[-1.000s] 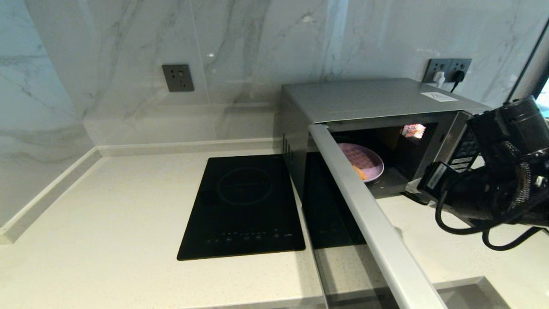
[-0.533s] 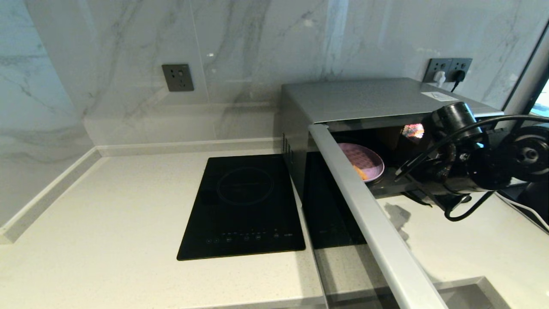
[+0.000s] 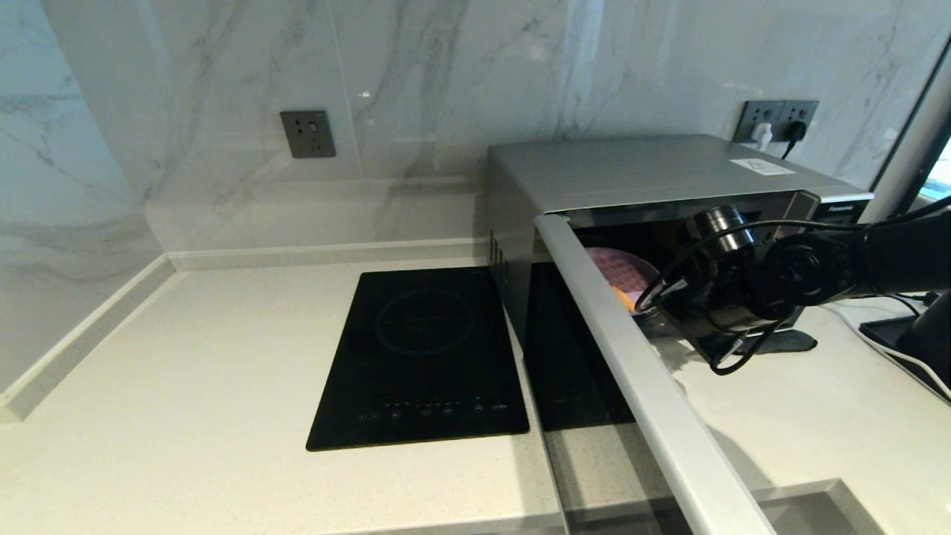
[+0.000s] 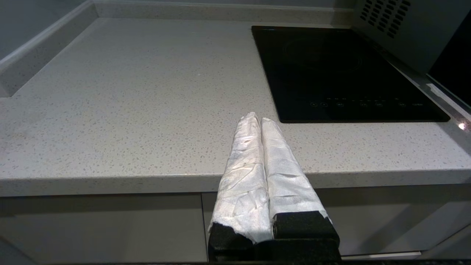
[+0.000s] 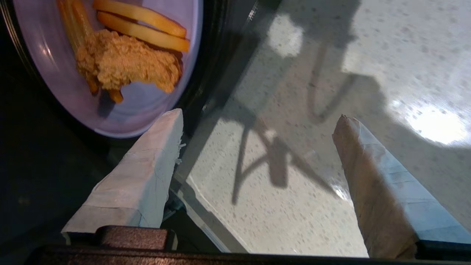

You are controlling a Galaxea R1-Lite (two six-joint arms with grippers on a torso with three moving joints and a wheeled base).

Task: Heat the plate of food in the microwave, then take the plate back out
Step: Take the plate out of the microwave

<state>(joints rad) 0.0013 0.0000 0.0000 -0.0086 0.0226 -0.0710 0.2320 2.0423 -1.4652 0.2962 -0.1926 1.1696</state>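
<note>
The silver-grey microwave [image 3: 654, 167] stands at the back right with its door [image 3: 631, 371] swung wide open toward me. Inside sits the lilac plate of food [image 3: 628, 271]. The right wrist view shows the plate [image 5: 140, 99] with fry sticks and a crumbed piece [image 5: 125, 62]. My right arm [image 3: 743, 290] reaches into the microwave's mouth. The right gripper [image 5: 259, 116] is open and holds nothing, with one fingertip [image 5: 173, 117] just short of the plate's rim. My left gripper [image 4: 259, 119] is shut and empty, parked low at the counter's front edge.
A flat black induction hob [image 3: 423, 357] is set into the speckled counter [image 3: 186, 371] left of the microwave. The open door juts out over the counter's front. A wall socket [image 3: 307, 134] sits on the marble backsplash. Black gear [image 3: 906, 342] lies at the far right.
My right arm has swung left and down from beside the button panel into the microwave's opening, toward the plate. The plate and door have not moved.
</note>
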